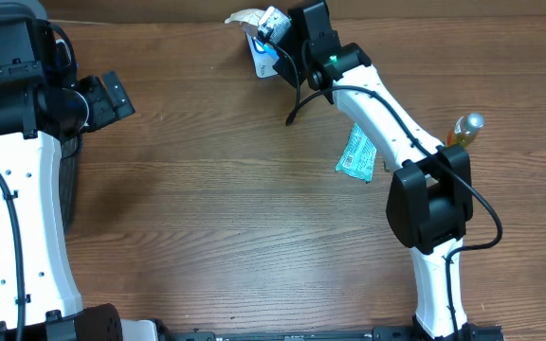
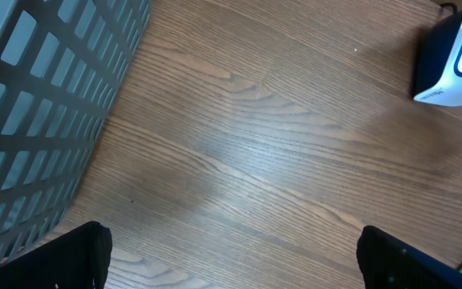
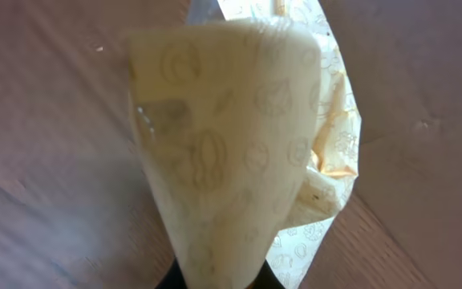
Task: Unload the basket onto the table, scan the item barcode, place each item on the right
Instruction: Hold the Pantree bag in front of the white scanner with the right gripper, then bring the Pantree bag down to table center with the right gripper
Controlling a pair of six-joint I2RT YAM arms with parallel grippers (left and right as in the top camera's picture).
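The table [image 1: 207,208] is brown wood-grain laminate, smooth, with long streaks running across it.

The right gripper [image 1: 275,24] is clamped on the packet [image 3: 231,160], holding it above the far edge of the table, near the middle of that edge. The packet is a thin, crinkled wrapper, cream to pale yellow, narrow at the pinched end and flaring wider away from it. It is printed all over with faint round outline motifs. No word on it can be read, and no barcode shows on the side facing the wrist camera. In that view the packet is soft with blur.

Just beside it, on the table near the far edge, stands the scanner [image 2: 455,56], a boxy unit with a dark casing and a glossy white face that shows a blue tint. A small line of lettering on its white edge is too small to read.

The left gripper [image 1: 117,95] hangs over the left edge of the table with its black jaws spread wide and nothing between them. Next to it is the basket [image 2: 38,104], grey plastic with a lattice of rectangular holes.

Towards the right edge lie a flat teal packet [image 1: 356,153], its print illegible, and a small orange bottle [image 1: 464,128] with a silver cap.
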